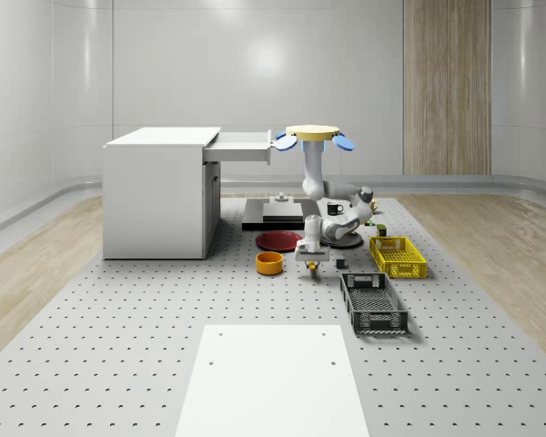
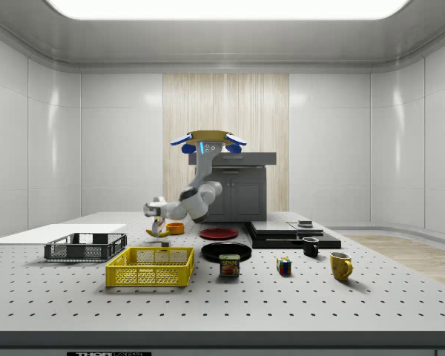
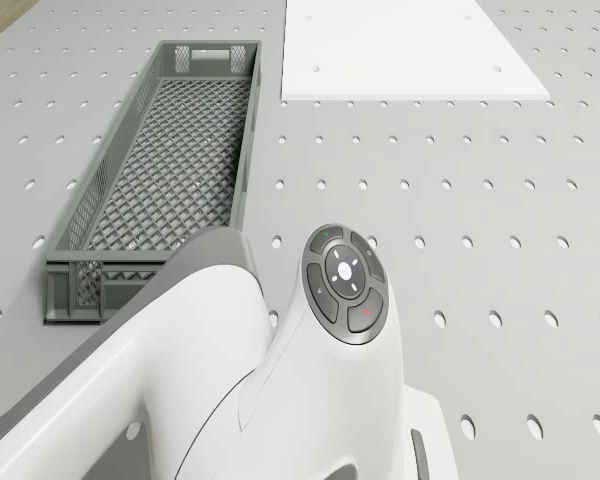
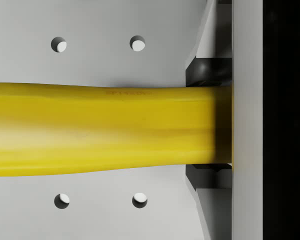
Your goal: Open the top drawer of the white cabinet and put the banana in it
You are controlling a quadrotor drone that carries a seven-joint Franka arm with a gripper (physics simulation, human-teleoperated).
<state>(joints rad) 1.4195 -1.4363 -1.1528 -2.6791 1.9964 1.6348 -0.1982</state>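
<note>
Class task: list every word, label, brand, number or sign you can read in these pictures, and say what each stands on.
No text reads with certainty.
Can: a label, too small to read.
Banana: a faint imprint on the peel, too blurred to read.
Strip under the table's front edge: lettering, too small to read.
Arm's button pad: only small symbols, no words.

Wrist view: banana [image 4: 100,130] is cut off at the 9 o'clock edge. Side view: white cabinet [image 2: 237,189] is partly hidden behind the arm.
</note>
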